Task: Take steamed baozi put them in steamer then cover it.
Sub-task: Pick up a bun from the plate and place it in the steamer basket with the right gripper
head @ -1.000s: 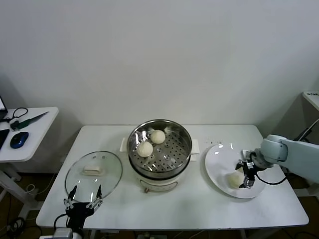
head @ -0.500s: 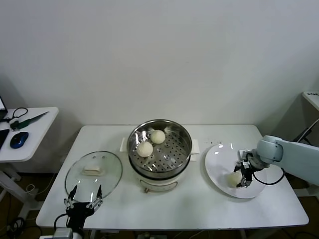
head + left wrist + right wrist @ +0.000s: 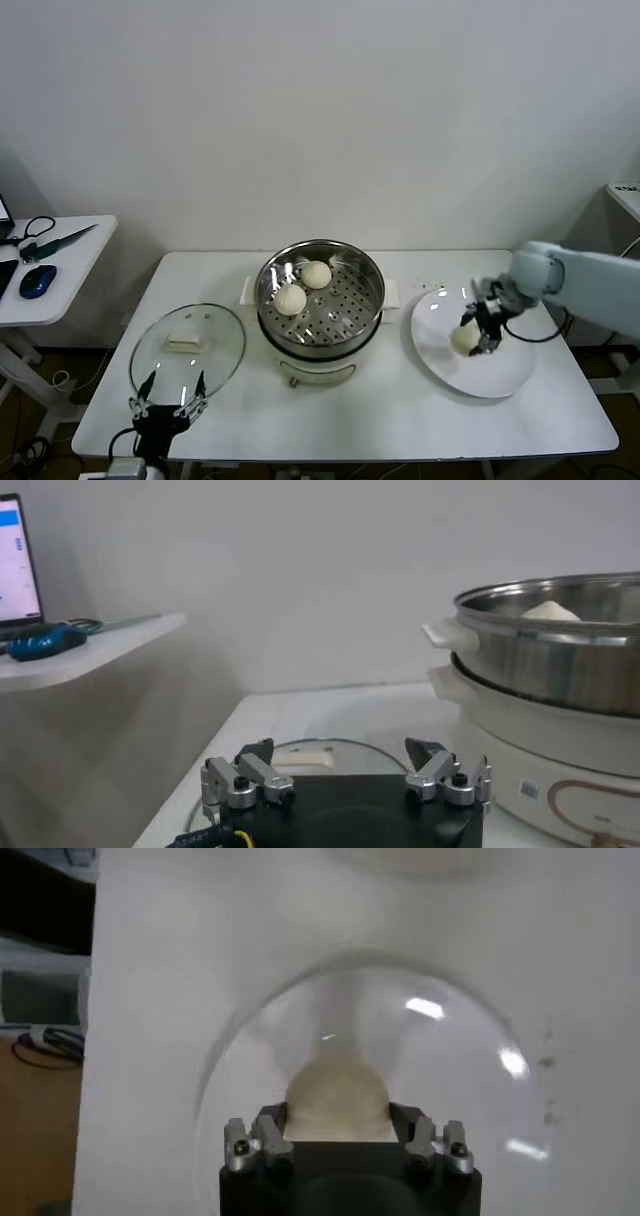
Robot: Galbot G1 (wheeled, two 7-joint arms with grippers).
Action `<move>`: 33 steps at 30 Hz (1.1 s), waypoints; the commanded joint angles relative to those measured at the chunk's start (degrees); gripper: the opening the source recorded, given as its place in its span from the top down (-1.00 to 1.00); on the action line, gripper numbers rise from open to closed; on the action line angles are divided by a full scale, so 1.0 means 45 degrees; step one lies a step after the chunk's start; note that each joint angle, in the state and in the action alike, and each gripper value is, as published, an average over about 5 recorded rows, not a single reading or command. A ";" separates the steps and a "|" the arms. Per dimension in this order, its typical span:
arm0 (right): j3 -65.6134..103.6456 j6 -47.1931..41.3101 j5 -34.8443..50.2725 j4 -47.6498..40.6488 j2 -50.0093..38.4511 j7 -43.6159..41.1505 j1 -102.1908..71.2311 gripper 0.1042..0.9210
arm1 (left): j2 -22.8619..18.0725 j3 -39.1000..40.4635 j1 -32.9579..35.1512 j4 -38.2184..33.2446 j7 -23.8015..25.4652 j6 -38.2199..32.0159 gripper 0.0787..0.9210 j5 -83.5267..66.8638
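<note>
The right pincer [image 3: 473, 334] grips one bun [image 3: 464, 339] above the white plate [image 3: 500, 375]. Two buns [image 3: 303, 287] lie in the steamer [image 3: 320, 305] at the table [image 3: 400, 420] centre. The glass lid [image 3: 188, 348] rests flat beside it. The left pincer [image 3: 167, 398] hangs spread near the lid.

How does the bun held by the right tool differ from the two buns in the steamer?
The bun in the right tool is gripped between the fingers above the white plate; the two buns in the steamer lie free on its holed tray. The held bun is alone, while those two sit close together. All three are round, smooth and cream-white.
</note>
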 commanded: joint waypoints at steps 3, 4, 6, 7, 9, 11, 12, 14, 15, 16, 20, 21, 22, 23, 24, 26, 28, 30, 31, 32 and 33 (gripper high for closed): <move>-0.1319 0.4040 0.0842 0.1098 0.3576 -0.1860 0.6323 -0.43 | -0.0010 0.0039 0.0047 -0.0108 0.0018 0.0027 -0.77 0.0072; -0.1079 0.4314 0.0627 0.1379 0.3878 -0.1837 0.6372 -0.43 | -0.0010 0.0025 0.0057 -0.0138 0.0018 0.0030 -0.77 0.0072; -0.0576 0.4965 0.0135 0.2032 0.4498 -0.1750 0.6312 -0.43 | -0.0007 -0.0015 0.0091 -0.0206 0.0020 0.0038 -0.77 0.0066; -0.0396 0.5223 -0.0064 0.2327 0.4777 -0.1684 0.6240 -0.42 | -0.0004 -0.0031 0.0110 -0.0233 0.0020 0.0040 -0.77 0.0062; -0.0064 0.5751 -0.0558 0.2905 0.5436 -0.1447 0.5893 -0.42 | -0.0004 -0.0065 0.0145 -0.0275 0.0019 0.0040 -0.77 0.0048; 0.0192 0.6139 -0.1298 0.3207 0.6006 -0.1158 0.5320 -0.42 | -0.0015 -0.0085 0.0170 -0.0290 0.0015 0.0031 -0.77 0.0037; 0.0333 0.6308 -0.1796 0.3298 0.6277 -0.0987 0.4942 -0.42 | -0.0022 -0.0090 0.0188 -0.0295 0.0012 0.0023 -0.77 0.0031; 0.0558 0.6575 -0.2975 0.3242 0.6726 -0.0585 0.4059 -0.42 | -0.0035 -0.0089 0.0222 -0.0301 0.0005 0.0003 -0.77 0.0025; 0.0631 0.6651 -0.3519 0.3182 0.6945 -0.0375 0.3597 -0.42 | -0.0040 -0.0088 0.0241 -0.0302 0.0002 -0.0007 -0.77 0.0022; 0.0651 0.6680 -0.3855 0.3125 0.7120 -0.0174 0.3195 -0.42 | -0.0044 -0.0091 0.0254 -0.0302 -0.0001 -0.0017 -0.77 0.0019; 0.0668 0.6489 -0.4709 0.2807 0.7590 0.0407 0.1875 -0.42 | -0.0045 -0.0170 0.0304 -0.0317 -0.0026 -0.0054 -0.77 -0.0006; 0.0667 0.6426 -0.4890 0.2672 0.7647 0.0524 0.1612 -0.42 | -0.0038 -0.0202 0.0319 -0.0317 -0.0038 -0.0068 -0.77 -0.0016; 0.0661 0.6380 -0.5055 0.2525 0.7690 0.0636 0.1382 -0.42 | -0.0023 -0.0235 0.0332 -0.0311 -0.0056 -0.0085 -0.77 -0.0025; 0.0647 0.6336 -0.5211 0.2353 0.7727 0.0752 0.1130 -0.42 | -0.0006 -0.0264 0.0345 -0.0301 -0.0073 -0.0103 -0.77 -0.0033; 0.0633 0.6287 -0.5357 0.2179 0.7754 0.0864 0.0884 -0.41 | 0.0011 -0.0286 0.0356 -0.0289 -0.0089 -0.0123 -0.77 -0.0039; 0.0622 0.6222 -0.5665 0.1848 0.7794 0.1025 0.0416 -0.41 | 0.0039 -0.0313 0.0377 -0.0267 -0.0113 -0.0157 -0.77 -0.0043; 0.0612 0.6148 -0.5900 0.1577 0.7809 0.1144 0.0009 -0.42 | 0.0040 -0.0318 0.0397 -0.0254 -0.0123 -0.0179 -0.77 -0.0034; 0.0613 0.6091 -0.6096 0.1349 0.7812 0.1247 -0.0274 -0.42 | 0.0027 -0.0309 0.0410 -0.0249 -0.0132 -0.0188 -0.77 -0.0018; 0.0624 0.6080 -0.6218 0.1246 0.7815 0.1302 -0.0393 -0.42 | 0.0018 -0.0302 0.0415 -0.0247 -0.0136 -0.0188 -0.77 -0.0010; 0.0648 0.6095 -0.6358 0.1127 0.7822 0.1332 -0.0495 -0.41 | 0.0008 -0.0296 0.0417 -0.0246 -0.0139 -0.0187 -0.77 -0.0002; 0.0677 0.6107 -0.6492 0.0985 0.7832 0.1365 -0.0584 -0.41 | -0.0004 -0.0290 0.0418 -0.0248 -0.0143 -0.0186 -0.77 0.0005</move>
